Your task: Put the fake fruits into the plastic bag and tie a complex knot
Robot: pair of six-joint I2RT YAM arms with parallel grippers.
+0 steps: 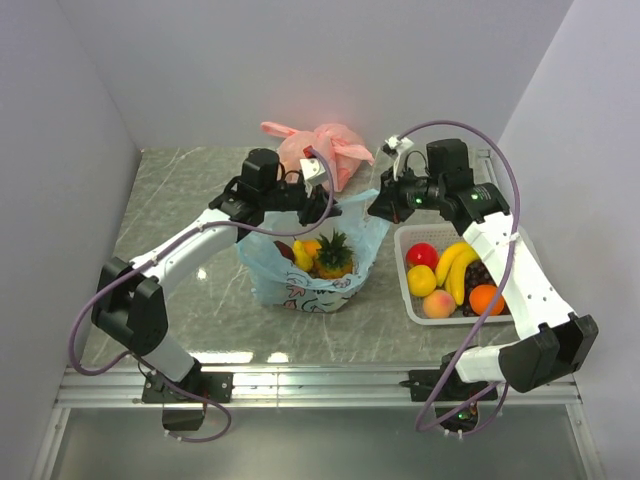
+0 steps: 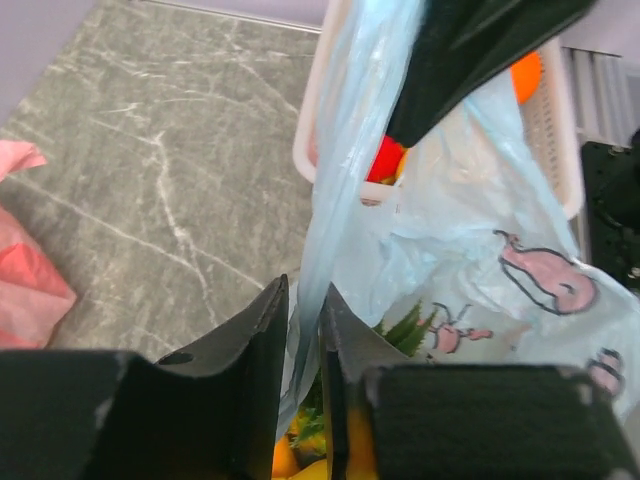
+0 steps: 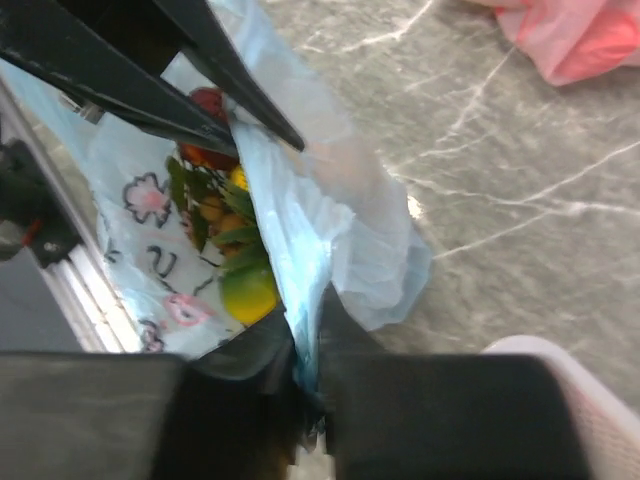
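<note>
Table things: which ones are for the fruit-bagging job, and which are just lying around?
For the job: blue bag; pineapple inside it; fruits waiting in the basket; left hand and right hand, both pinching the bag.

Just lying about: pink bag at the back.

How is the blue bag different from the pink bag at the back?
The blue bag stands open with fruit showing inside; the pink bag is bunched shut. The blue bag has cartoon drawings; the pink bag looks plain. Both are thin plastic.
</note>
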